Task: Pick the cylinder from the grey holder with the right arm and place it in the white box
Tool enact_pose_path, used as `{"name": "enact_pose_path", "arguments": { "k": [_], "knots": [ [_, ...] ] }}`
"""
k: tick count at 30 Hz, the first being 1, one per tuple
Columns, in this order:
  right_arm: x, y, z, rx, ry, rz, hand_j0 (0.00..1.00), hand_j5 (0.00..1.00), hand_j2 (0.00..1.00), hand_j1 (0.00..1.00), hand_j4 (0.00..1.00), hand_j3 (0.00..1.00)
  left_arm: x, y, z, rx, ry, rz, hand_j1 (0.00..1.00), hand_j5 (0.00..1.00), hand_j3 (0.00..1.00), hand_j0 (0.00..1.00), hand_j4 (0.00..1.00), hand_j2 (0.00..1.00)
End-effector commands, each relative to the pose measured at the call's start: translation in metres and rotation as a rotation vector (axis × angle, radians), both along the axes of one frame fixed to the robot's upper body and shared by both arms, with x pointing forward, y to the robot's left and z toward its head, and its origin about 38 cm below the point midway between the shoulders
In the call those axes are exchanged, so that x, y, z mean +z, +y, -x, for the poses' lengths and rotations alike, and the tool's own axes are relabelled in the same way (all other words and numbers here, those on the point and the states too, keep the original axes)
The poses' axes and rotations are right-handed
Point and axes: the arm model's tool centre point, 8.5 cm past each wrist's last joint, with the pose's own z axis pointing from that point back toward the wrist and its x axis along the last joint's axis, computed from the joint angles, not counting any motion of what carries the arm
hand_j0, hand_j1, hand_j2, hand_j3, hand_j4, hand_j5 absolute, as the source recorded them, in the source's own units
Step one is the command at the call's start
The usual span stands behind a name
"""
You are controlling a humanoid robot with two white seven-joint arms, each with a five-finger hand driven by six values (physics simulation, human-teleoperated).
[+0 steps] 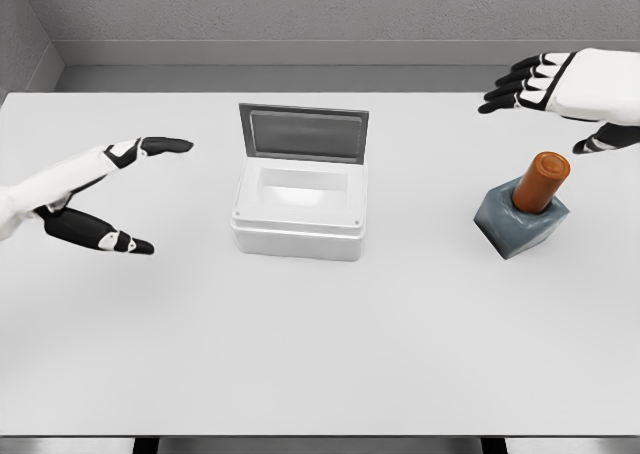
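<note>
The orange cylinder (542, 181) leans in the grey holder (520, 222) just below the right hand (560, 86)'s spread, empty fingers, and looks rigid, light and smooth, best gripped around its exposed upper half

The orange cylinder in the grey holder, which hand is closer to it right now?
Right. The right hand hovers just above and behind the orange cylinder in the grey holder, fingers open. The left hand is far across the table, beyond the white box.
</note>
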Motion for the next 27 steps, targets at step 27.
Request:
{"name": "enact_pose_path", "arguments": {
  "k": [27],
  "knots": [
    [-0.076,-0.017,-0.027,-0.099,0.079,0.239,1.00,1.00,1.00,1.00,1.00,1.00,-0.029,0.000,-0.115,0.260,0.454,0.300,1.00,1.00,1.00,1.00,1.00,1.00]
  ]
}}
